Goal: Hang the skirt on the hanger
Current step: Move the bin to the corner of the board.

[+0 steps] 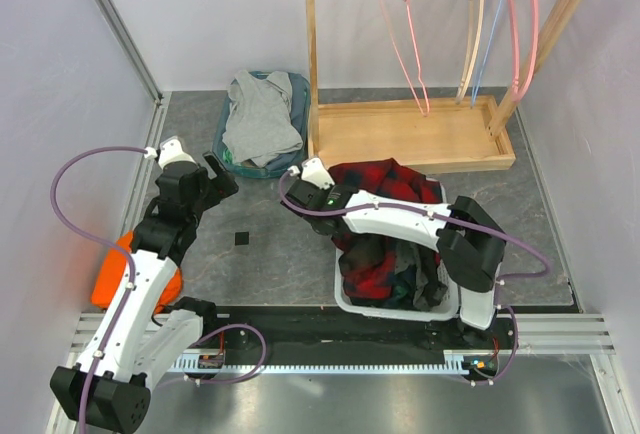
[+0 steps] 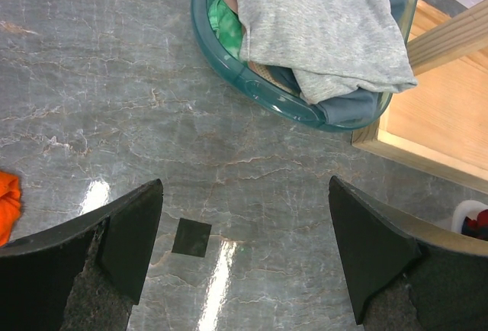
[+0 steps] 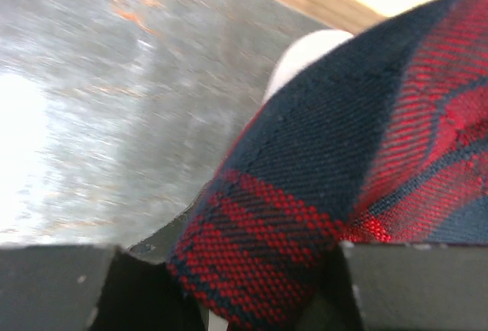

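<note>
The red and navy plaid skirt (image 1: 385,182) lies on top of the clothes in a white basket (image 1: 345,301) at centre right. My right gripper (image 1: 306,176) is at the basket's back left corner. In the right wrist view a fold of the skirt (image 3: 343,155) fills the gap between its fingers, so my right gripper (image 3: 229,285) is shut on it. A pink wire hanger (image 1: 405,34) hangs on the wooden rack (image 1: 410,134) at the back. My left gripper (image 1: 222,176) (image 2: 244,216) is open and empty above the bare table.
A teal basket (image 1: 297,94) (image 2: 229,64) with a grey garment (image 1: 260,114) (image 2: 320,18) stands left of the rack. Other hangers (image 1: 520,24) hang at the rack's right end. An orange cloth (image 1: 110,279) lies beside the left arm. A black square mark (image 1: 242,239) (image 2: 191,237) is on the table.
</note>
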